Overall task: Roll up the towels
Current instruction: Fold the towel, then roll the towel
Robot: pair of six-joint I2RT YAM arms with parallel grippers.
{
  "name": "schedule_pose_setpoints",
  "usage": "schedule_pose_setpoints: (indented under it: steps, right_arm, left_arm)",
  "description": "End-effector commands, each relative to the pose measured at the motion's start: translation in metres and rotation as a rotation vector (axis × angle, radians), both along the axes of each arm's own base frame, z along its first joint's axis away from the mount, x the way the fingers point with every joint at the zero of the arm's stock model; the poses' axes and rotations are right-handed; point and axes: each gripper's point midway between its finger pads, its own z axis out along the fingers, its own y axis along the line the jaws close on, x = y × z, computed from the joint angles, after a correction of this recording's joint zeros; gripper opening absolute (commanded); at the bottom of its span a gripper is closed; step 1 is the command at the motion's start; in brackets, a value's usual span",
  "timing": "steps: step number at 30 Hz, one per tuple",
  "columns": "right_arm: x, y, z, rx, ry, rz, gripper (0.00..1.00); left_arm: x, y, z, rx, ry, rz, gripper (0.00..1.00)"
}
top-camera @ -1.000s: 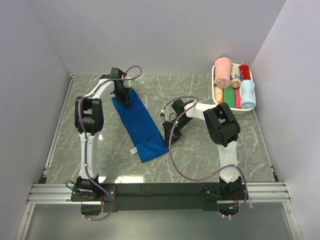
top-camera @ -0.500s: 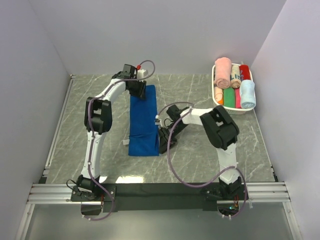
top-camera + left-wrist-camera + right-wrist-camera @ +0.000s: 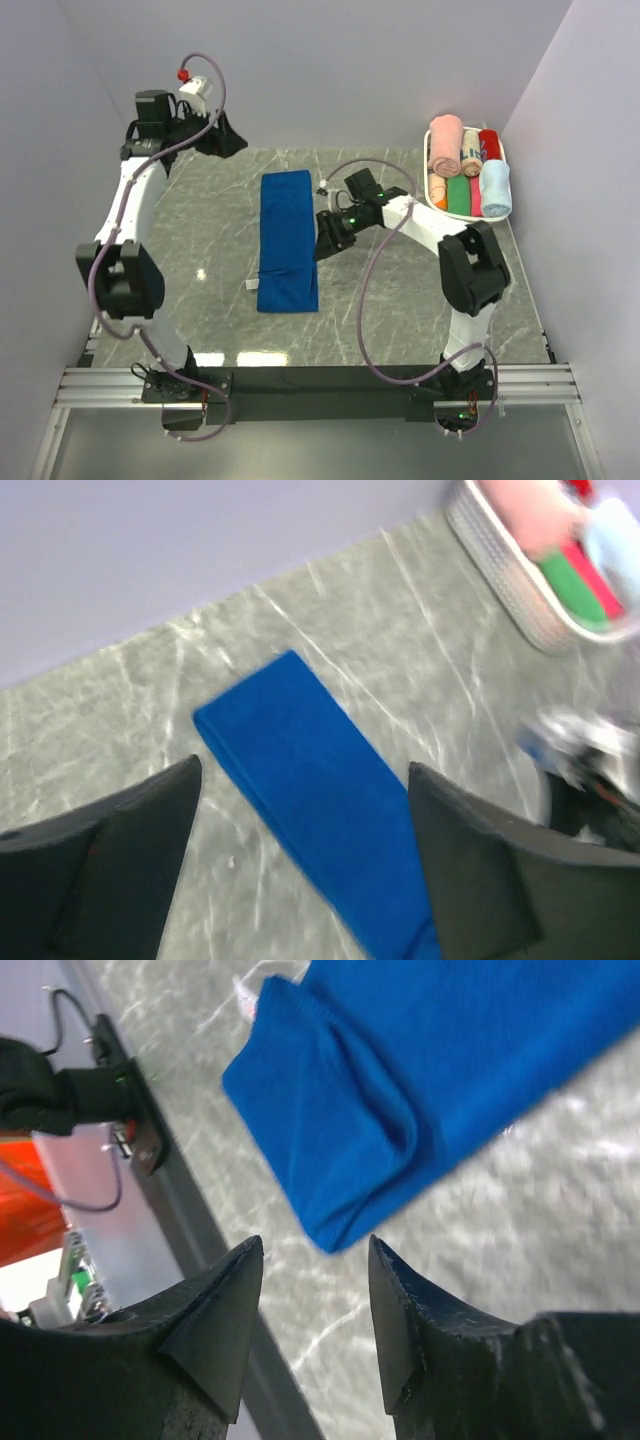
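The deep royal blue towel (image 3: 287, 240) lies flat and straight on the marble table, its near end folded over on itself (image 3: 330, 1130). It also shows in the left wrist view as the royal blue towel (image 3: 320, 790), far below. My left gripper (image 3: 222, 140) (image 3: 303, 765) hangs open, high at the back left, holding nothing. Just off the towel's right edge, my right gripper (image 3: 328, 236) (image 3: 315, 1242) is open with only table between its fingers. The pale sky blue towel (image 3: 495, 188) sits rolled in the basket.
A white basket (image 3: 468, 222) (image 3: 500, 570) at the back right holds rolled pink, green and red towels beside the pale blue one. Walls close the table at the back and both sides. A metal rail (image 3: 170, 1190) runs along the near edge.
The left gripper opened, let go of the towel's far end and swung up to the back left. The right gripper opened and drew back from the near end. The towel now lies straight.
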Motion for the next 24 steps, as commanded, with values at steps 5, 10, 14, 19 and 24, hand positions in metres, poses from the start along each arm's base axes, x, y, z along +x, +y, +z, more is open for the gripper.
schedule_pose_setpoints:
  steps: [5,10,14,19,24]
  right_arm:
    - [0.012,0.046,0.016,0.111,-0.018,0.067,0.33]
    - [-0.033,0.073,0.011,0.192,0.126,0.178,0.25]
    - [-0.034,0.076,-0.041,0.065,0.165,0.116,0.24]
    - [-0.027,0.063,-0.104,-0.089,0.284,0.068,0.2]
    - [-0.027,0.06,-0.115,-0.116,0.309,0.064,0.19]
  left_arm:
    - [-0.14,-0.011,-0.103,0.113,0.237,-0.378,0.49]
    - [-0.2,-0.015,-0.121,0.096,0.23,-0.429,0.47]
    - [-0.237,-0.011,-0.15,0.171,0.212,-0.471,0.5]
    - [-0.275,-0.025,-0.187,0.43,0.093,-0.605,0.54]
    - [-0.294,-0.043,-0.211,0.594,-0.086,-0.657,0.57]
